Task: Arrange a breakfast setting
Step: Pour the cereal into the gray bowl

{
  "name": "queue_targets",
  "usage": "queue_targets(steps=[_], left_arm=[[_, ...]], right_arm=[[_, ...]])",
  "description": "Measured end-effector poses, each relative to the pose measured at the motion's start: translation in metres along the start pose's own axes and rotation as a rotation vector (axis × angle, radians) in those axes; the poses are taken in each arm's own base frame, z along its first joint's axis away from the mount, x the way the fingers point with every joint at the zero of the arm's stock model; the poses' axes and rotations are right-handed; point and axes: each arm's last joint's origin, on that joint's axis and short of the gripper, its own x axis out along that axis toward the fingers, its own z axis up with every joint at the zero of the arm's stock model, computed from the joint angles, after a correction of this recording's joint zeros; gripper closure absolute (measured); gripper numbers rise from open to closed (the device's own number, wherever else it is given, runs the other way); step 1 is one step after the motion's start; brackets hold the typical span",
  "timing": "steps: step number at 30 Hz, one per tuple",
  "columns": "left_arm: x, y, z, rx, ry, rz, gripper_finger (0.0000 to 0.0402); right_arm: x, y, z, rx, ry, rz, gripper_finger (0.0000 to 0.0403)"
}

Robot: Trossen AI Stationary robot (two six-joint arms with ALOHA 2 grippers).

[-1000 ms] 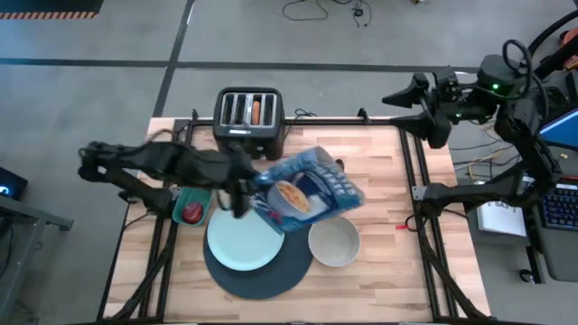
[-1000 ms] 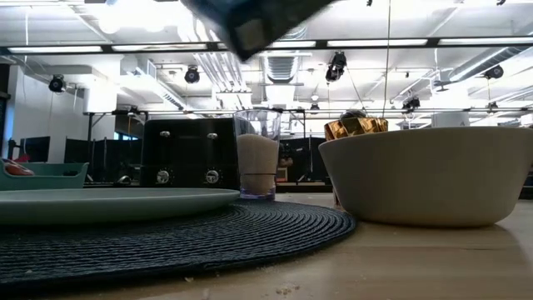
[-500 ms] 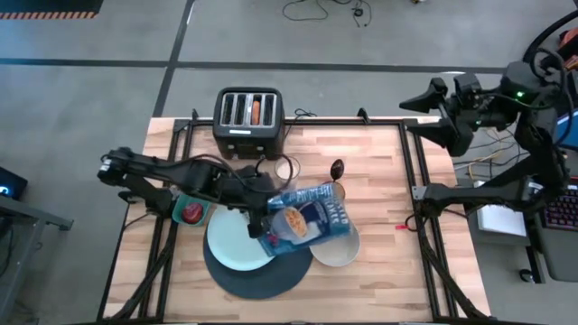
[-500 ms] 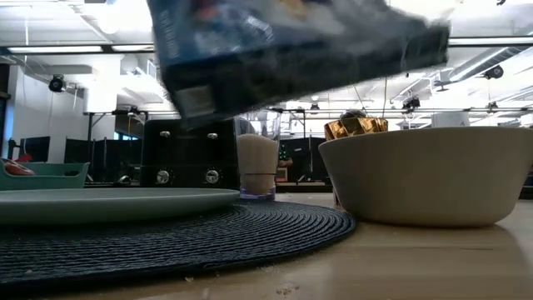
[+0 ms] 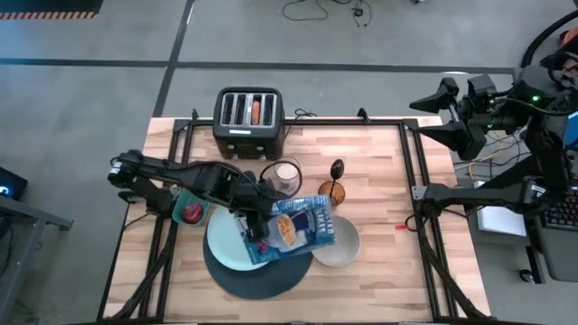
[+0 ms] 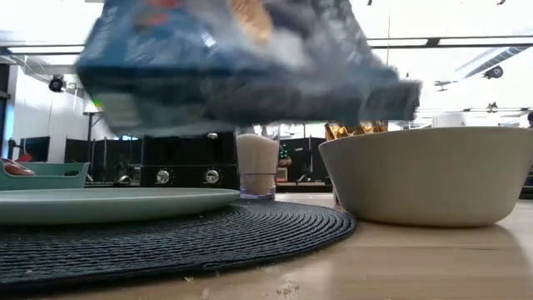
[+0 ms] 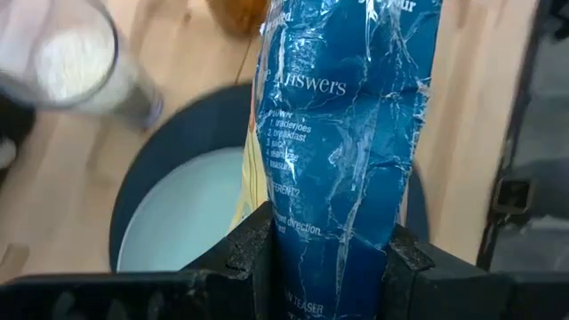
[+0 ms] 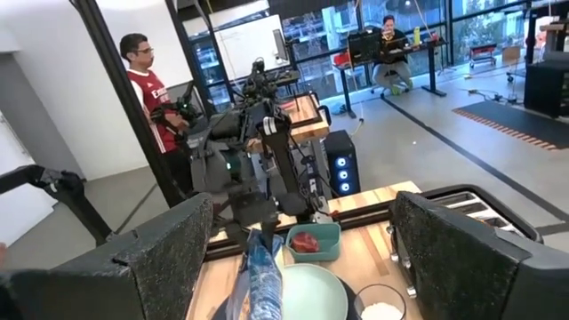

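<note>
Wooden tabletop [image 5: 379, 171] carries a pale blue plate [image 5: 228, 244] on a dark blue round mat [image 5: 257, 282]. Left gripper [image 5: 256, 224] pinches the blue cereal box [image 5: 300, 226] above them, the cream bowl [image 5: 343, 248] at its 3 o'clock. Right gripper [image 5: 449, 113], fingers spread, waits beyond the table's 2 o'clock corner.

Grey concrete floor [image 5: 108, 81], long ceiling strip lights [image 6: 466, 40], tall windows [image 8: 356, 27], desks [image 8: 400, 58], person in red shirt [image 8: 147, 84]
</note>
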Motion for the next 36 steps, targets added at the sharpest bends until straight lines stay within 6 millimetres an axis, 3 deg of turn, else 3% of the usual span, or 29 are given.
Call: queue_targets(steps=[6, 17, 23, 28, 36], left_arm=[[-0.005, -0.001, 0.007, -0.066, 0.06, 0.013, 0.0298], [-0.01, -0.011, 0.037, 0.016, 0.145, 0.021, 0.0299], [-0.009, -0.016, 0.056, 0.018, 0.099, -0.042, 0.0299], [0.004, -0.015, 0.057, 0.017, 0.145, -0.042, 0.03], [0.001, -0.008, 0.056, -0.078, 0.164, -0.049, 0.03]], right_arm=[[0.0, 0.0, -0.001, -0.002, 0.007, -0.002, 0.006], [0.002, -0.002, -0.004, -0.003, 0.023, -0.006, 0.006], [0.004, -0.004, -0.007, 0.005, 0.034, -0.008, 0.006], [0.006, -0.005, -0.009, 0.012, 0.045, -0.011, 0.006], [0.006, -0.006, -0.009, 0.005, 0.048, -0.011, 0.006]])
